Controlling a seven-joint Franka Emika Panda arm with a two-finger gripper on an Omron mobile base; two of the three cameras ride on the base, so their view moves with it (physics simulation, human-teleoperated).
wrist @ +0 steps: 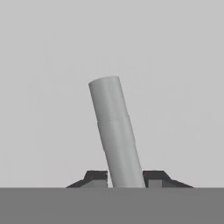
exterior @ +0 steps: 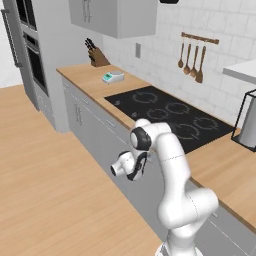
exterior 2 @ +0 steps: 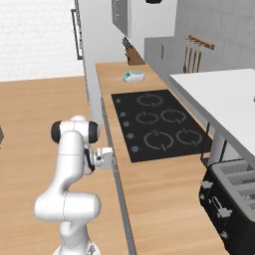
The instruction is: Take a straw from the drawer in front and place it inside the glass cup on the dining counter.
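Observation:
My gripper [wrist: 126, 177] is shut on the drawer's slim grey bar handle [wrist: 114, 127], which stands between the two dark finger tips [wrist: 96, 177]. Behind it is the flat light grey drawer front [wrist: 48, 87], and the drawer is closed. In the left base view the hand [exterior: 134, 167] reaches from the bent white arm toward the grey cabinet front under the worktop. Seen from the right base, the hand [exterior 2: 103, 157] meets the front edge of that cabinet run. The straw is hidden. The glass cup and the dining counter are out of view.
Above the drawer runs a wood worktop [exterior: 95, 82] with a black hob [exterior: 170, 115], a knife block [exterior: 97, 57] and a small white device [exterior: 112, 76]. Wooden utensils [exterior: 192, 60] hang on the wall. A black toaster [exterior 2: 234, 199] stands at the right. Open wood floor [exterior: 40, 175] lies left.

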